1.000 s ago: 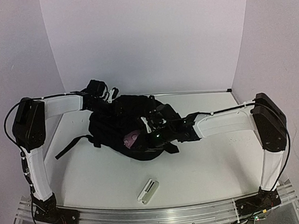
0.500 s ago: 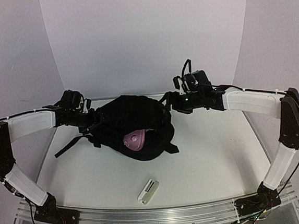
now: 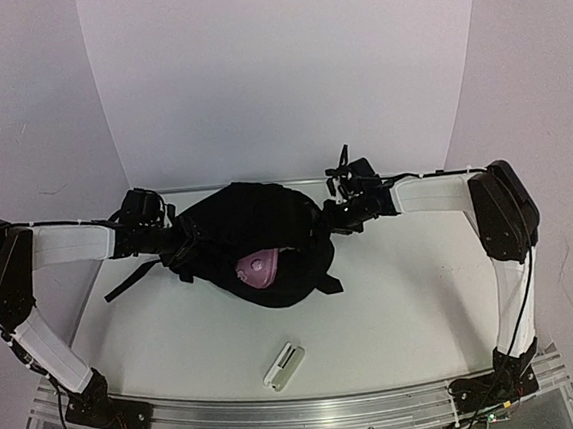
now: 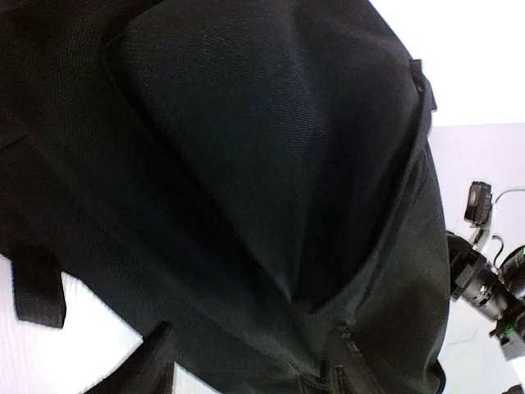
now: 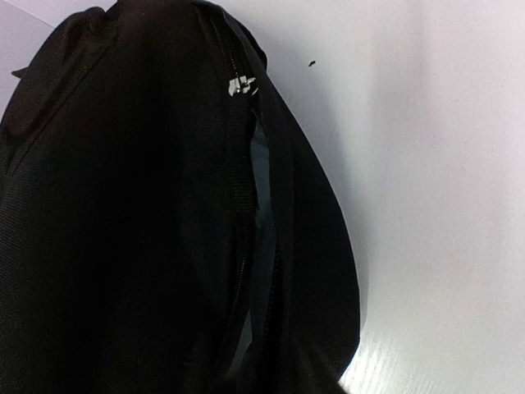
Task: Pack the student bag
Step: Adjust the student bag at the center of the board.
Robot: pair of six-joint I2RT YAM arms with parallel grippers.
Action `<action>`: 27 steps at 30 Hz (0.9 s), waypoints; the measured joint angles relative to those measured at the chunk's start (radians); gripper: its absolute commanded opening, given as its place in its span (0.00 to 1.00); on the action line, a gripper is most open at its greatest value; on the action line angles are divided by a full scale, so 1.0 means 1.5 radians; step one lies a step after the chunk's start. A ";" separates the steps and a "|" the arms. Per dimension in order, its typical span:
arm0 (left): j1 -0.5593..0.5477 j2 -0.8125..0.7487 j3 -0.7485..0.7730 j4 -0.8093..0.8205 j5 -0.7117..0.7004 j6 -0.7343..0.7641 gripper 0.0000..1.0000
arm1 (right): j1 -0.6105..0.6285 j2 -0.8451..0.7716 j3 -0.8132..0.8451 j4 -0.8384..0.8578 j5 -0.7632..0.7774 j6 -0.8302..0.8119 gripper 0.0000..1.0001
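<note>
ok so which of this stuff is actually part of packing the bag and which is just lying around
Part of the job: student bag; pink item showing in its opening.
Lying about: small white item on the table, apart from the bag; may still need packing.

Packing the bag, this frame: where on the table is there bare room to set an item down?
Biggest bare patch: the table right of the student bag, out to the right arm. Another at front left, between the strap and the small white object. Crowded: the back strip, where the left arm and right arm reach the bag.
</note>
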 measured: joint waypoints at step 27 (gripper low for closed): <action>0.128 0.149 0.167 0.062 0.081 0.188 0.61 | 0.126 -0.166 -0.363 0.262 -0.076 0.214 0.00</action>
